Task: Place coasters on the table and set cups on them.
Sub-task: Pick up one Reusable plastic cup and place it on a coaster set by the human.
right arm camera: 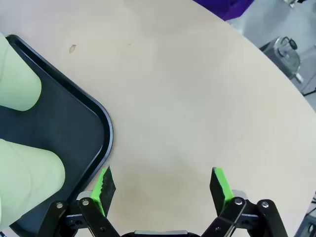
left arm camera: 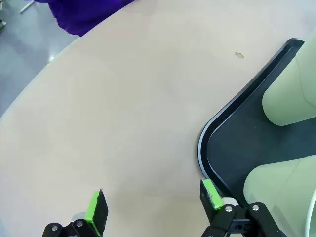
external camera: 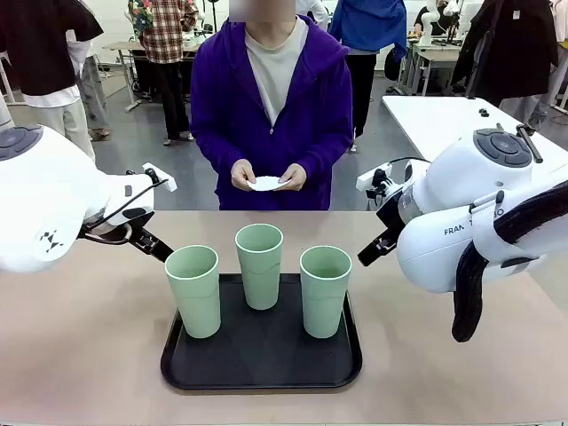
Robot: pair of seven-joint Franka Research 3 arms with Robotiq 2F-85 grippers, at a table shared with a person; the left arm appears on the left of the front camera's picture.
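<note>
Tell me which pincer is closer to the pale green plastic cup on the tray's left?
The left pincer. It hovers beside that pale green plastic cup, at the black tray's left edge. The right pincer is off the tray's right edge, past two more cups.

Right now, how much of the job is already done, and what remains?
Nothing looks done yet. The person at the far side holds the coasters; none lies on the table. All three cups stand on the black tray. The left gripper and right gripper are open, holding nothing. Left: laying coasters, then moving each cup onto one.
</note>
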